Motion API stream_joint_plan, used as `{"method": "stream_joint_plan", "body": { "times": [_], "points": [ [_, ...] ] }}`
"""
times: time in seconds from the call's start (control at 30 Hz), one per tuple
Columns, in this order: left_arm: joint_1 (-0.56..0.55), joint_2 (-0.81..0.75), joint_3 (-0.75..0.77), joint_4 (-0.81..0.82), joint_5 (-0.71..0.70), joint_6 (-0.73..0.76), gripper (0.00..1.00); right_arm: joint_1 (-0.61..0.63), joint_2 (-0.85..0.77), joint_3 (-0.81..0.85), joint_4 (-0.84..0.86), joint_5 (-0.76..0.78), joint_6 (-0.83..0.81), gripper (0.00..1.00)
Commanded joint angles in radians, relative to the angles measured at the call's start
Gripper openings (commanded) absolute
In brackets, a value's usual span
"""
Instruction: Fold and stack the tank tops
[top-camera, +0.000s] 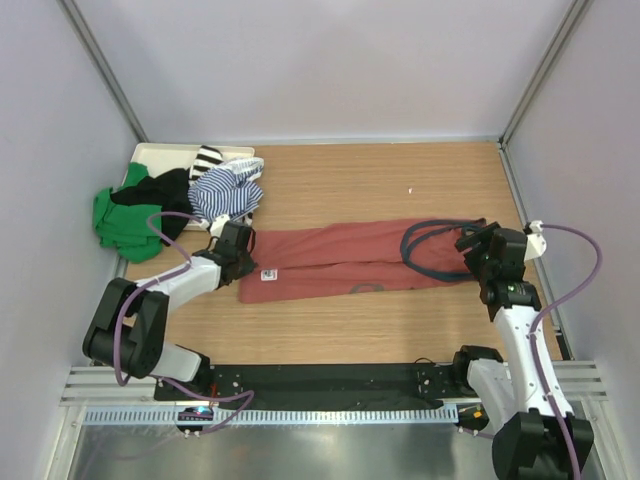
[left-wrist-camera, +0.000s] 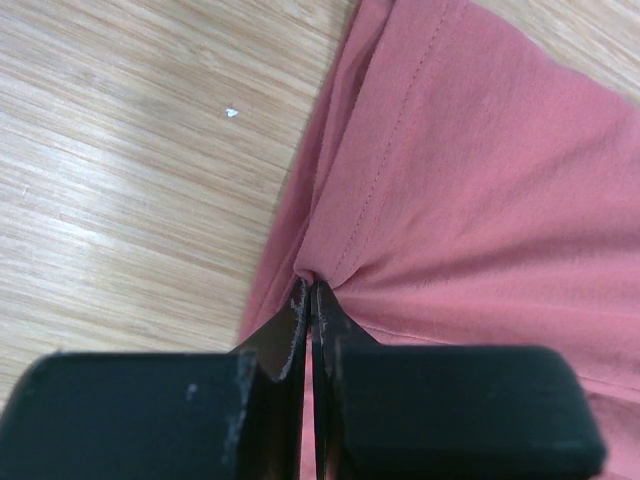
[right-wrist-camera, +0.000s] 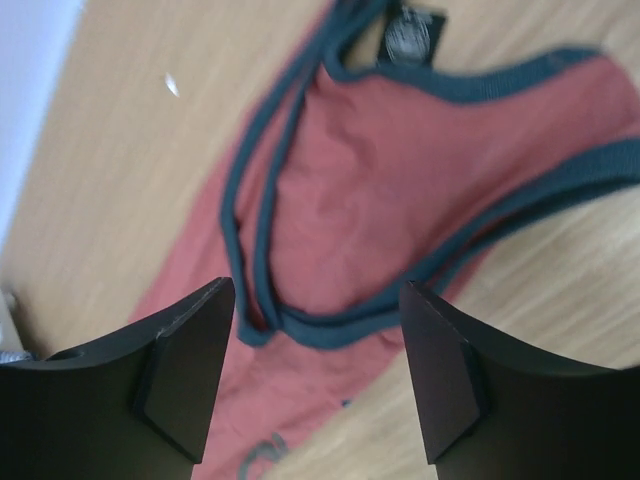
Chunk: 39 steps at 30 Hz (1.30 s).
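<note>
Arms at the near edge reach either end of the red tank top (top-camera: 340, 262), a long strip on the table (top-camera: 400, 330) beside the pile (top-camera: 190, 195). Left wrist: left gripper (left-wrist-camera: 308, 295) pinched shut on the hem (left-wrist-camera: 335, 190), probably anchoring it. Right wrist: right gripper (right-wrist-camera: 318, 370) wide open, empty, above the straps (right-wrist-camera: 255, 200).

My wooden tabletop (top-camera: 400, 180) carries the brick-red tank top (top-camera: 340, 258) stretched flat across its middle, with a heap of tops (top-camera: 190, 195), green, black and striped, just beyond that top's left end, partly on a white tray (top-camera: 160, 153), and a tiny white speck (top-camera: 411, 190) beyond its right half.
</note>
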<state>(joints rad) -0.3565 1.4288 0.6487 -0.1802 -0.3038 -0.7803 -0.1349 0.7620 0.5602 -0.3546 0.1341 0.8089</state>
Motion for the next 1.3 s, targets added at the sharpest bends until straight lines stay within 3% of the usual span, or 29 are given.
{"method": "stream_joint_plan", "body": {
  "times": [0.0,0.2,0.3,0.37,0.63,0.9,1.1,1.23,1.27],
  "points": [
    [0.008,-0.034,-0.011,-0.041,0.0,0.021,0.0,0.001,0.08,-0.006,-0.078,-0.103,0.038,0.72],
    [0.007,-0.045,-0.02,-0.028,-0.003,0.021,0.0,0.003,0.137,-0.052,-0.145,-0.05,0.053,0.71],
    [0.007,-0.042,-0.026,-0.021,0.0,0.023,0.0,0.003,0.145,-0.066,-0.152,-0.03,0.082,0.6],
    [0.008,-0.041,-0.029,-0.015,0.0,0.023,0.0,0.003,0.16,-0.077,-0.139,-0.028,0.091,0.58],
    [0.007,-0.045,-0.046,0.005,0.018,0.023,0.0,0.0,0.389,-0.02,-0.027,0.015,0.075,0.53],
    [-0.074,-0.057,-0.063,0.002,0.051,-0.022,0.0,-0.006,0.634,0.032,0.135,0.005,0.078,0.24],
    [-0.133,-0.109,-0.13,-0.031,0.106,-0.085,0.0,-0.015,0.853,0.211,0.171,-0.031,0.081,0.15],
    [-0.238,-0.185,-0.185,-0.031,0.129,-0.178,0.0,-0.02,1.057,0.441,0.198,-0.194,0.056,0.11],
    [-0.301,-0.198,-0.192,-0.031,0.126,-0.227,0.0,-0.019,1.098,0.481,0.207,-0.296,0.058,0.1]
  ]
}}
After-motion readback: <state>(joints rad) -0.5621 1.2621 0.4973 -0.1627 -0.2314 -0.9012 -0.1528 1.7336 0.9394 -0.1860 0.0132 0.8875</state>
